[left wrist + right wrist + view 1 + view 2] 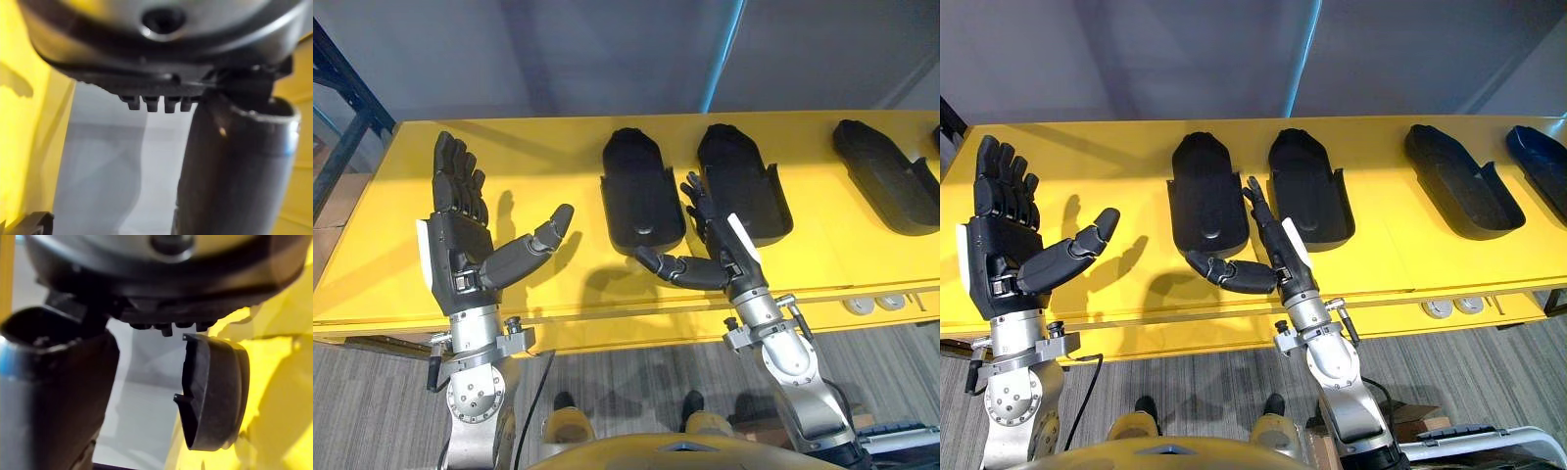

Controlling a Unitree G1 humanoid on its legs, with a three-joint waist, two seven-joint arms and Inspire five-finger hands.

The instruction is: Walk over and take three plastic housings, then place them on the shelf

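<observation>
On the yellow table (558, 147), the wide-open right hand (720, 250) should firmly grip the near edge of the left housing (641, 201); the left hand (460, 240) hovers open.

Matt black plastic housings (643, 201), smooth, seemingly glossy yellow table (558, 147)

Table (1391, 255) bearing a row of housings, left to right: housing 1 (1205, 201), housing 2 (1310, 186), housing 3 (1454, 181), housing 4 (1540, 166). Left hand (1004, 250) over the table's left end; right hand (1281, 255) between the near ends of housing 1 and housing 2.
</observation>
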